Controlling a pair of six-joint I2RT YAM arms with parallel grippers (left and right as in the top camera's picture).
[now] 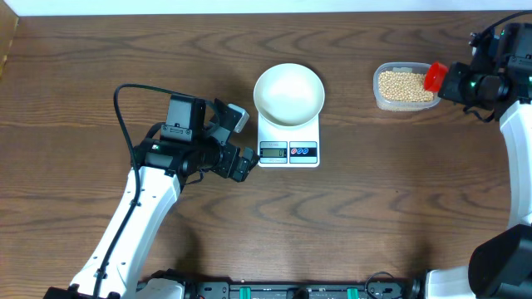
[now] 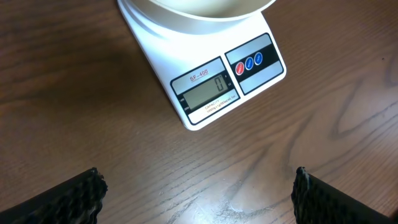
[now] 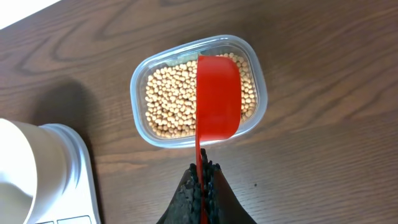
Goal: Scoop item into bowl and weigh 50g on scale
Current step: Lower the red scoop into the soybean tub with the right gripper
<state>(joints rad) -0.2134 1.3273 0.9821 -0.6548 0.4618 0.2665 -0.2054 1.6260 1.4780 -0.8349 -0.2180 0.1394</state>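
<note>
white bowl (image 1: 288, 94) sits on the platform of the scale (image 1: 288, 143), mid-table, and its inside shows bare white. from the left wrist view the scale's display (image 2: 205, 93) reads a single zero, with red and blue buttons (image 2: 249, 62) just to its right.

left gripper (image 1: 242, 141) hangs just beside the scale's left edge, jaws spread wide, gripping nothing. its dark fingers (image 2: 68, 199) frame bare wood below the scale.

over on the right, a clear plastic tub (image 1: 378, 93) stands well apart from the scale, and the beans (image 1: 406, 85) fill it in a pale tan layer, all of them in that tub.

right gripper (image 3: 202, 193) is pinched tight on the thin handle of a red scoop (image 3: 219, 96). the scoop's cup sits over the tub's right half, above the beans (image 3: 168, 99), held in the air well over the tub's rim. it doesn't touch the beans.
</note>
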